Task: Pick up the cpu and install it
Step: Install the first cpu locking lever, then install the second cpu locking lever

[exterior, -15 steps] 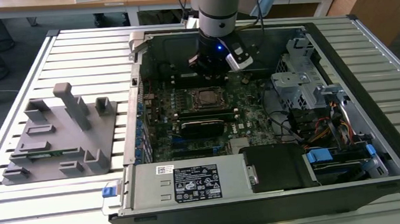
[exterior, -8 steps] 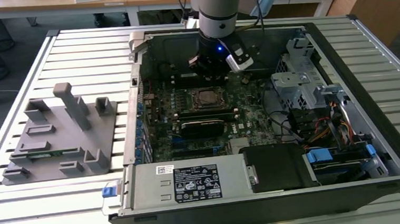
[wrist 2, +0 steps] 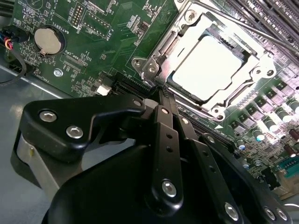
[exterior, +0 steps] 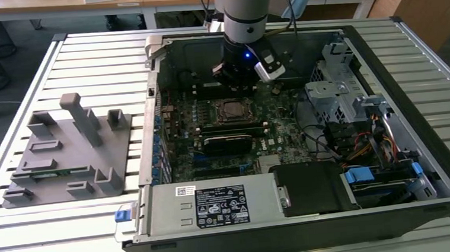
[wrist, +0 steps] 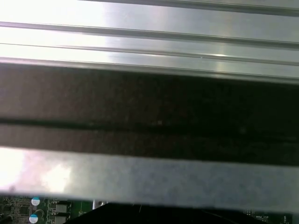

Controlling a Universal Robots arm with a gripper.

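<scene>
Bright even daylight; glare whitens the cpu (wrist 2: 211,67) lid (first wrist view blurred throughout)

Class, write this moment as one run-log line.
gripper: jaws shut, empty, beside socket | small square silvery-topped cpu: seated in metal motherboard socket frame | grey plastic tray: outside case

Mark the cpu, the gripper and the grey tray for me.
cpu (wrist 2: 211,69): second wrist view, middle of its pale metal top, seated in the socket frame.
gripper (wrist 2: 162,89): second wrist view, tips of the jaws, closed together beside the socket.
grey tray (exterior: 60,155): exterior view, flat base on the exterior view's left.
</scene>
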